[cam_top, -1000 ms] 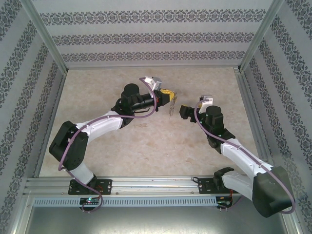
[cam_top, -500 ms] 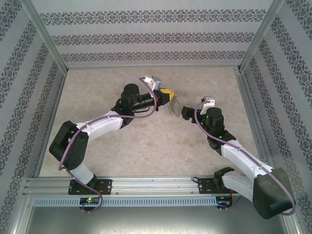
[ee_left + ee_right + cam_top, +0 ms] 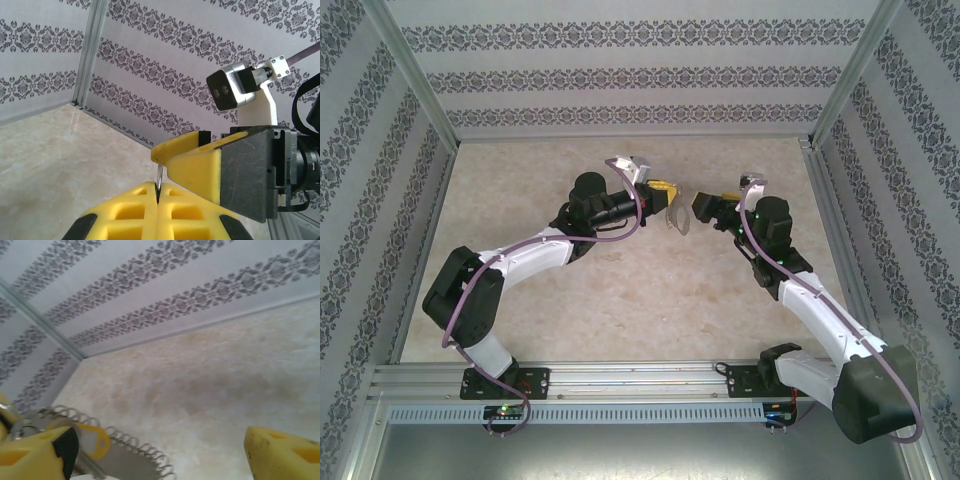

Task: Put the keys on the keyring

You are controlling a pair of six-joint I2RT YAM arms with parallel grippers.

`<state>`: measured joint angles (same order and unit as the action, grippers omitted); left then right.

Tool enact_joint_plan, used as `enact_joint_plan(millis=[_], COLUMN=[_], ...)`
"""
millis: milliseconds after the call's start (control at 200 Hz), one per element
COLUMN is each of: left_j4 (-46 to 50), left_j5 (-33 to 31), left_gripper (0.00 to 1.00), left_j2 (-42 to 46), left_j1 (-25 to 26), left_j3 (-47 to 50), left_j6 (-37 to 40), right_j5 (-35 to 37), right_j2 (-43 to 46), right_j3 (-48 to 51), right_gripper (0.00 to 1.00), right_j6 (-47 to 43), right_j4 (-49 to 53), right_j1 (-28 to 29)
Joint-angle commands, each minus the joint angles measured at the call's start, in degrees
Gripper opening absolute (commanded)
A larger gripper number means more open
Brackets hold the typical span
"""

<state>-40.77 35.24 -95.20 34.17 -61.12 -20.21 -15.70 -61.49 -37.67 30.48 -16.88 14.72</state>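
My left gripper (image 3: 159, 190) is shut on the keyring (image 3: 159, 176), a thin grey metal loop standing up out of the pinched yellow fingertips. In the top view the left gripper (image 3: 668, 194) hangs above mid-table and the keyring's chain (image 3: 678, 222) dangles beneath it. My right gripper (image 3: 704, 205) faces it from the right, almost touching. One of its yellow fingers (image 3: 187, 152) sits right over the loop's top. In the right wrist view the right gripper (image 3: 160, 460) is open. The key's yellow-orange head (image 3: 94, 440) and the coil of silvery rings (image 3: 135, 446) lie beside its left finger (image 3: 35, 455).
Patterned walls and metal frame posts (image 3: 412, 80) enclose the beige table (image 3: 620, 290). An aluminium rail (image 3: 620, 380) carrying both arm bases runs along the near edge. The right arm's wrist camera (image 3: 227, 89) shows close above the right gripper.
The right gripper has risen and moved toward the far side, closing in on the left gripper, and its jaws have narrowed a little. The hanging chain has swung slightly. The left arm stays put.
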Motion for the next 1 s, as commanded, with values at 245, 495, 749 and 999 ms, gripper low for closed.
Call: enact_joint_plan(millis=[245,495,749,999], left_j4=[-6.2,-6.2,-6.3,-6.1], left_j5=[3.3,8.8,10.9,11.1], left_gripper=[0.00,0.00,0.00,0.00], left_j2=[-0.6,-1.4,-1.9,-2.3], left_j1=[0.8,0.8,0.8,0.8], left_j3=[-1.0,-3.5,-4.8,-5.7], left_j6=[-5.1,-9.5,-11.8,-12.2], right_j5=[-23.4,-30.2,-33.6,-35.7], right_j2=[-3.6,-6.8,-10.9,-12.3], right_j3=[-1.8,-2.1,-2.4,-2.4], right_gripper=[0.53,0.41,0.33,0.28], right_j6=[6.3,9.8,14.4,16.0], right_j4=[-15.7,-24.6,-32.0,-34.1], right_j1=[-3.6,-5.4,-5.8,-5.8])
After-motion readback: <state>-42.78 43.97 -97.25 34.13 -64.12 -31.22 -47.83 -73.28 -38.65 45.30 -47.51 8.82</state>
